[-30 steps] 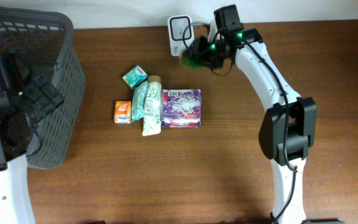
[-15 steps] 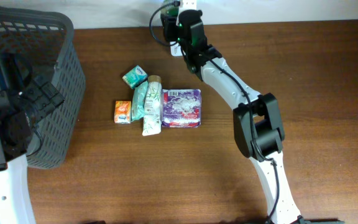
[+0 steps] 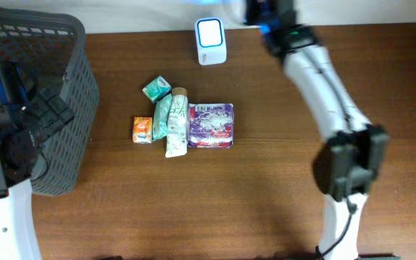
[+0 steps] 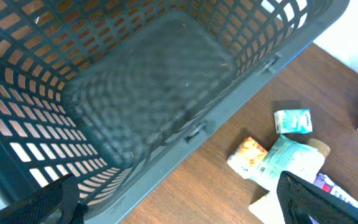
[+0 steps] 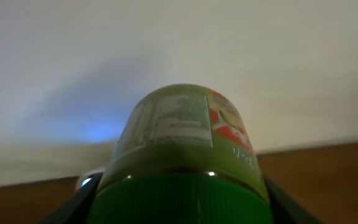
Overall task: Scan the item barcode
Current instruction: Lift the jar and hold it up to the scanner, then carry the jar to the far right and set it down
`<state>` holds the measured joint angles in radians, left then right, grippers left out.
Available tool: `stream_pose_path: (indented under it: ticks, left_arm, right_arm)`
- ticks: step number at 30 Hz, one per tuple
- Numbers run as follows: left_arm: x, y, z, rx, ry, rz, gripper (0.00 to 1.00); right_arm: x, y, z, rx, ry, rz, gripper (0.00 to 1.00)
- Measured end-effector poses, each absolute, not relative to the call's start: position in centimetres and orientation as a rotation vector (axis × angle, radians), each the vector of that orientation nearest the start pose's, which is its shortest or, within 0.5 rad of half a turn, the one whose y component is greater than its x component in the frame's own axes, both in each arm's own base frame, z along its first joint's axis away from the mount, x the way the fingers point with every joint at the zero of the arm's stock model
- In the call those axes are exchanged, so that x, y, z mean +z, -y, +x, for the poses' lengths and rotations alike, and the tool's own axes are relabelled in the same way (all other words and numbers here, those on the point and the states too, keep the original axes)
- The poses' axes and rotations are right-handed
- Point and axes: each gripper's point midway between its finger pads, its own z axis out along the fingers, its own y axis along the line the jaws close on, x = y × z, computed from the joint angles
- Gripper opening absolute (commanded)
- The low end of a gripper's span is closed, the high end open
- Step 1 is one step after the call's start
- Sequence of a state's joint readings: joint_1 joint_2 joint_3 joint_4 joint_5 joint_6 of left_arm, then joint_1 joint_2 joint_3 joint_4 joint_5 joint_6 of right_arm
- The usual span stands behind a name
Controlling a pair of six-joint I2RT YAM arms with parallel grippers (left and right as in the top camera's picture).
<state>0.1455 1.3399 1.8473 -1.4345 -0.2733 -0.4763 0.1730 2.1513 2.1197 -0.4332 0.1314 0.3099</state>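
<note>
Reaching beside the scanner (image 3: pixel 211 40), right claw (image 5: pixel 179 208) grips bottle (image 5: pixel 179 134).

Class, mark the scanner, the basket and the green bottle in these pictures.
scanner (image 3: pixel 211 33): overhead view, on its lit screen.
basket (image 3: pixel 78 108): overhead view, on its side wall.
green bottle (image 5: pixel 178 121): right wrist view, on its label.

Grey basket (image 3: pixel 78 94) left on table (image 3: pixel 251 209); purple pack (image 3: pixel 211 126), tube (image 3: pixel 177 123), orange packet (image 3: pixel 142 129) clustered centre.
</note>
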Motion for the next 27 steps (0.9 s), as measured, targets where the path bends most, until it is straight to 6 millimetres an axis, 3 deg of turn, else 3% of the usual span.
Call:
stream_pose_path:
  ticks: [1,2,5,7,12,16,24,26,27]
  left_arm:
    - [35.1,-8.8,27.9,0.198,-2.304,-0.859,0.99]
    - [35.1,-8.8,27.9,0.197,-2.302,-0.859,0.99]
    - [35.1,-8.8,27.9,0.198,-2.304,-0.859,0.99]
    - [35.1,-8.8,27.9,0.198,-2.303,-0.859,0.99]
    - [35.1,-8.8,27.9,0.198,-2.303,-0.859,0.99]
    - [35.1,-8.8,27.9,0.198,-2.302,-0.859,0.99]
    - [35.1,-8.8,27.9,0.198,-2.302,-0.859,0.99]
    - [35.1,-8.8,27.9,0.198,-2.303,-0.859,0.99]
    - [35.1,-8.8,27.9,0.198,-2.303,-0.859,0.99]
  right_arm:
    - [27.4,-3.3,60.8,0.117,-2.092,0.34,0.53]
    - [26.8,0.1,59.9,0.087,-2.133,0.412,0.54]
    - [21.1,9.7,54.3,0.032,-2.38,0.671,0.56]
    - [19.0,14.6,50.9,0.012,-2.458,0.827,0.56]
    - [16.6,24.4,45.0,-0.034,-2.454,1.142,0.63]
    - [13.5,29.1,41.7,-0.057,-2.427,1.298,0.64]
    - [6.8,34.8,39.4,-0.092,-2.273,1.404,0.7]
    - [5.6,35.9,38.7,-0.089,-2.208,1.459,0.83]
    - [5.6,36.4,38.5,-0.092,-2.186,1.469,0.84]
